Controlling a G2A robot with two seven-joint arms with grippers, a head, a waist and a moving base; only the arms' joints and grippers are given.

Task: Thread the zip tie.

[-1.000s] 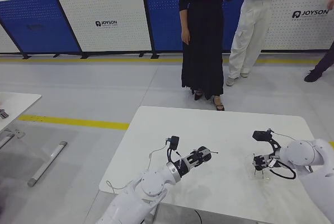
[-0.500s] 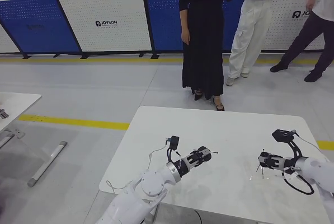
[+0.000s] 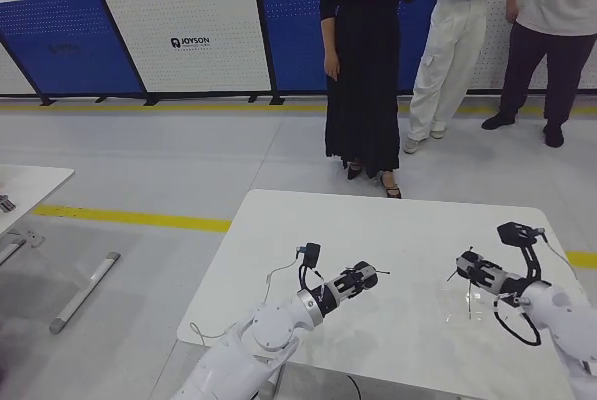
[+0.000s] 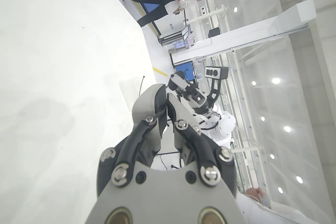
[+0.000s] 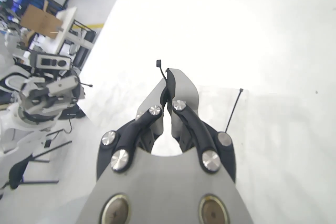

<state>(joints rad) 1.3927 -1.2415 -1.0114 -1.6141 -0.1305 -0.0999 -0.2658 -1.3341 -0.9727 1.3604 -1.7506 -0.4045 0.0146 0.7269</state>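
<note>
While the right pincer (image 5: 168, 78) was clamped shut on a black zip tie (image 5: 162, 69), the tie's small square head stood clear of the fingertips, with a short curved neck below it. In the top view that head end pointed from the right pincer (image 3: 465, 263) across the counter (image 3: 398, 225) toward the other arm. The left pincer (image 4: 165, 93) was likewise closed, pinching a thin black strip (image 4: 157, 114), seemingly a tie's tail. Its free tip (image 3: 381, 271) jutted out past the left pincer (image 3: 366, 273) toward the right side. The two long axes thus ran roughly toward each other, though not clearly in line. Tip and head were well apart, with bare counter between them. Threading would likely turn on bringing that tip squarely to the head's slot, which was too small to make out. A spare zip tie (image 5: 233, 110) lay straight on a clear sheet (image 5: 218, 96), beside the right pincer.
</note>
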